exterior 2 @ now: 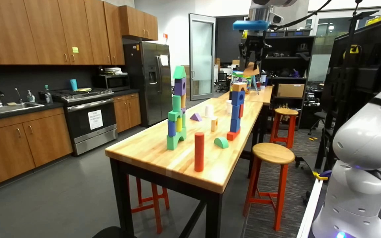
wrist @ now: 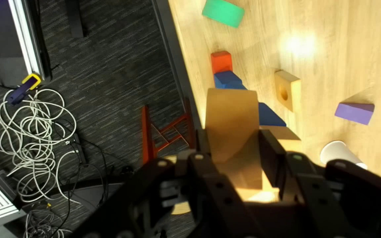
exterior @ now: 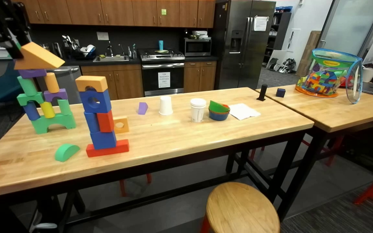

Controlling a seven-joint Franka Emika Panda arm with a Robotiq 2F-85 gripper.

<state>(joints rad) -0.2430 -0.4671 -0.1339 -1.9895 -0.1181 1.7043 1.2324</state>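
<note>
Near the tower of stacked blue, red and orange blocks (exterior: 104,121), an orange triangular foam-like block (exterior: 39,60) is held aloft, clamped in the black gripper (wrist: 232,137). Judged light, stiff, slightly compressible; its flat triangular sides suit grasping. Peak upward; long axis roughly level, crosswise to the closing direction.

A white paper sign (exterior: 164,80) on the oven door (exterior: 149,80) reads "FOR RESEARCH PURPOSES ONLY" in both exterior views; print on the sheet (exterior: 261,23) on the refrigerator (exterior: 235,71) is too small to read
</note>
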